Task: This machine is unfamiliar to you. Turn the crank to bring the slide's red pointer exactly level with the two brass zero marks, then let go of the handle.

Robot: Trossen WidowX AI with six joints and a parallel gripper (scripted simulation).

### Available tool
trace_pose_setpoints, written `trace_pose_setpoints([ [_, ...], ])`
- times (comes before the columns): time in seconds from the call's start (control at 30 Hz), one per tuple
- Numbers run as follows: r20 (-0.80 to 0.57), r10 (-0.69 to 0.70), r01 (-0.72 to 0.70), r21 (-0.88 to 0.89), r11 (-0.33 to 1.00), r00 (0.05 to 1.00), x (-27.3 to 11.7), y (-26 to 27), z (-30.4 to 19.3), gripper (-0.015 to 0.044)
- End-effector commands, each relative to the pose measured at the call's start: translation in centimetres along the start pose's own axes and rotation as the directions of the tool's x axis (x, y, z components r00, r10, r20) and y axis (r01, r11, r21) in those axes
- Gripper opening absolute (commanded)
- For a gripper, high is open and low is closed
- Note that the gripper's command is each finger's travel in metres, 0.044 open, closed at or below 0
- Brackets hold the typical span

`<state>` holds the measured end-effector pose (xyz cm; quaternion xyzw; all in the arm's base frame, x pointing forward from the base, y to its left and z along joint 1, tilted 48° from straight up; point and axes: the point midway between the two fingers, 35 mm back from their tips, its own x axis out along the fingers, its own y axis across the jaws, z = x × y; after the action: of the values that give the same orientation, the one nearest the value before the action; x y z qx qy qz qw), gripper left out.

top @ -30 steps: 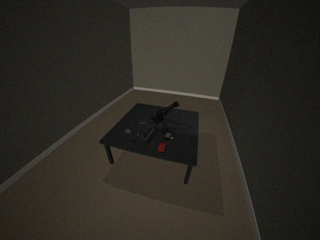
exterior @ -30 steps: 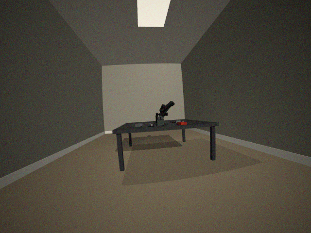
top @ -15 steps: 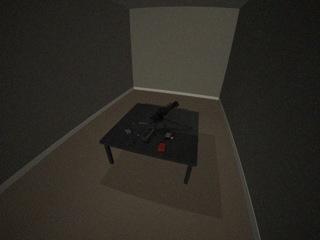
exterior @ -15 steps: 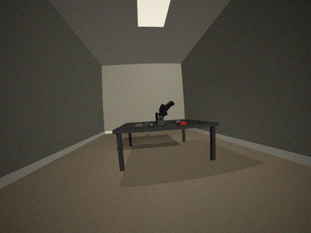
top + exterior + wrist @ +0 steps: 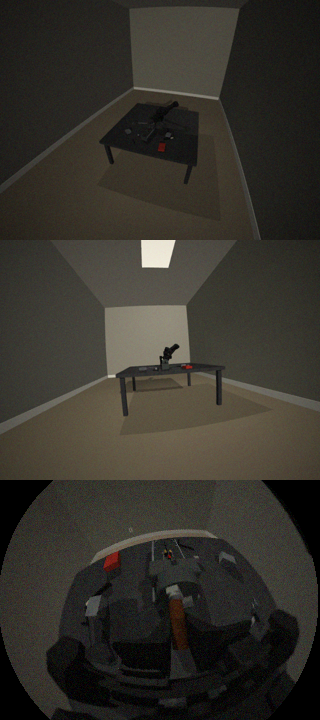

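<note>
- Gripper (image 5: 154, 119) (image 5: 174, 614) at the near end of the machine (image 5: 147, 134) (image 5: 165, 366) (image 5: 175, 573), its fingers clamped on the orange-brown crank handle (image 5: 178, 624).
- The handle lies on the gripper's side of the machine's grey housing, with a pale fitting (image 5: 173, 591) at the end nearest the housing.
- The red pointer (image 5: 170, 557) shows beyond the housing in the wrist view, close to the two brass marks (image 5: 168, 552); they are too small there to tell whether it is exactly level.
- The arm (image 5: 165, 111) (image 5: 172, 349) reaches down to the machine, its elbow raised above the table (image 5: 116, 135) (image 5: 170, 371) (image 5: 75, 597).
- A red block (image 5: 161, 146) (image 5: 187, 367) (image 5: 112, 561) sits on the table to the right of the machine in the top view, nearer the front edge.
- Also right of the machine in that view is a light grey block (image 5: 168, 134) (image 5: 93, 605), with a small pale piece (image 5: 171, 137) just beside it.
- Left of the machine in the top view lie another grey block (image 5: 127, 131) (image 5: 142, 368) (image 5: 227, 557) and, farther back, a thin pale rod (image 5: 142, 122).
</note>
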<state>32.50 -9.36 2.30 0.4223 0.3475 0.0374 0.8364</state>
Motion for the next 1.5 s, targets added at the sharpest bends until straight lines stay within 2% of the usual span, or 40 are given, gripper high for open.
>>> trace_pose_setpoints([
  [0.0, 0.012, -0.020, 0.020, 0.012, 1.000, 1.000, -0.3, -0.9, 0.2, 0.0000],
  [1.47, 0.013, -0.020, 0.020, 0.012, 1.000, 1.000, 0.2, -3.1, -0.2, 0.0000],
])
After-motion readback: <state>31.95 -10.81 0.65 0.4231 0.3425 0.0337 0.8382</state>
